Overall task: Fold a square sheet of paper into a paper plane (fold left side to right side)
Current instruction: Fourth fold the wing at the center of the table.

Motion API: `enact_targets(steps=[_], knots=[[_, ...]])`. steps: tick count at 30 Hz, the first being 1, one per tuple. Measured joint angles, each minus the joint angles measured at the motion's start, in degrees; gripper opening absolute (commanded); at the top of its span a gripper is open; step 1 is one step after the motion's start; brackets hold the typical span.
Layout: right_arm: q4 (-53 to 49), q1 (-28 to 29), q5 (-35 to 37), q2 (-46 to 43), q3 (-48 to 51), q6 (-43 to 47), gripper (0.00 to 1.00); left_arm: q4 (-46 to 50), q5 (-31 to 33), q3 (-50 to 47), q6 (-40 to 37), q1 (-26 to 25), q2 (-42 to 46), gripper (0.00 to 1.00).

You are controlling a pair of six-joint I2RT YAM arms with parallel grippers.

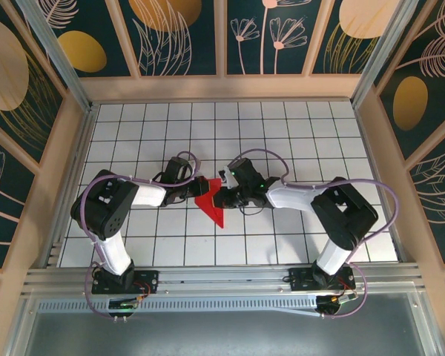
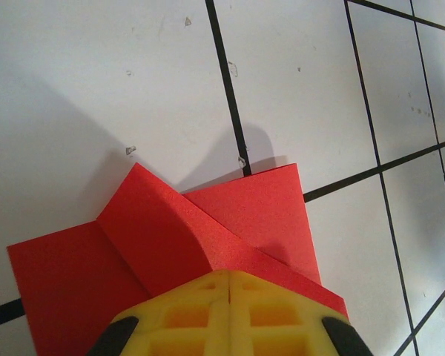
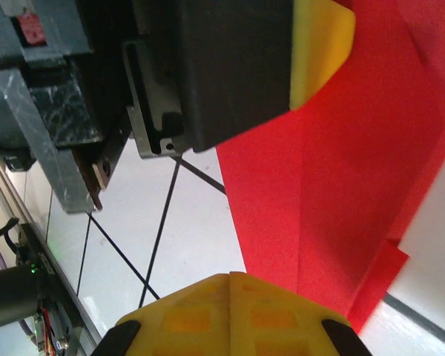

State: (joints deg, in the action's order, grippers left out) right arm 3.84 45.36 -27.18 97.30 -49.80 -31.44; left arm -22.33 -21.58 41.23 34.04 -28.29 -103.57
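Observation:
The square sheet of paper (image 1: 212, 202) lies mid-table as a creased red shape, its point toward the near edge. In the left wrist view the paper (image 2: 170, 237) shows two overlapping flaps meeting along a diagonal edge. My left gripper (image 1: 199, 188) is shut, its yellow fingertips (image 2: 208, 285) pressed together on top of the red paper at its left side. My right gripper (image 1: 222, 196) is shut too; its fingertips (image 3: 259, 293) sit at the paper's (image 3: 341, 185) edge, opposite the left gripper's yellow finger (image 3: 322, 44). The two grippers nearly face each other across the paper.
The white gridded table (image 1: 319, 141) is enclosed by wooden walls (image 1: 374, 148) on three sides. An aluminium rail (image 1: 222, 278) runs along the near edge by the arm bases. The left arm's black wrist body (image 3: 230, 67) hangs close over the paper.

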Motion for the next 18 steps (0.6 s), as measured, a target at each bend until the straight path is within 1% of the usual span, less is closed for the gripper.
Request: enact_targets(steps=[8, 18], knots=[[3.54, 0.00, -1.05, 6.40, -2.21, -1.90, 0.00, 0.02, 0.07, 0.00, 0.00, -0.02, 0.00, 0.00], [3.91, 0.00, -0.72, 10.34, -5.27, -1.97, 0.00, -0.02, 0.68, 0.00, 0.00, -0.02, 0.00, 0.00]])
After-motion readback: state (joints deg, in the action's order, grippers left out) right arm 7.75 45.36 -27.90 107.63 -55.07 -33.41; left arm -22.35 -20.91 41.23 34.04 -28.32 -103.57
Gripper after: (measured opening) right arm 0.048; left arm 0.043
